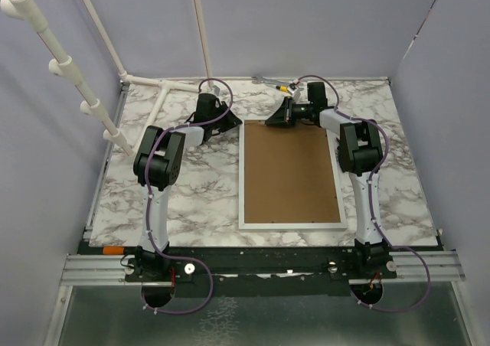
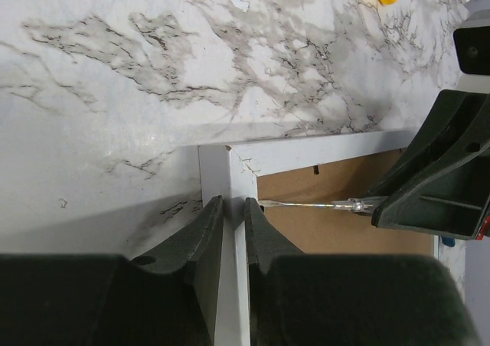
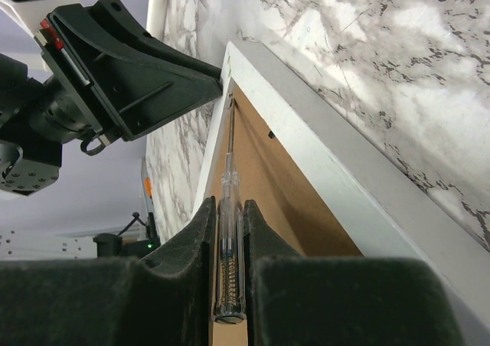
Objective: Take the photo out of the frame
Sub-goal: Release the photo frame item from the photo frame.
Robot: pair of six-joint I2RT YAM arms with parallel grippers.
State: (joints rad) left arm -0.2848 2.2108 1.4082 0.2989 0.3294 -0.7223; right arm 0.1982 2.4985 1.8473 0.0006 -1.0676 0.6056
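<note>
Left gripper (image 2: 232, 208) clamps the frame (image 2: 321, 148) at its far-left corner; right gripper (image 3: 228, 206) pinches a screwdriver (image 3: 230, 246), shaft running along the far edge, tip aimed left at that corner.

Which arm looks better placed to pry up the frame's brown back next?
Probably the right arm: the right gripper holds a slim screwdriver with its tip at a corner of the brown back. The left gripper is clamped on the frame rim.
</note>
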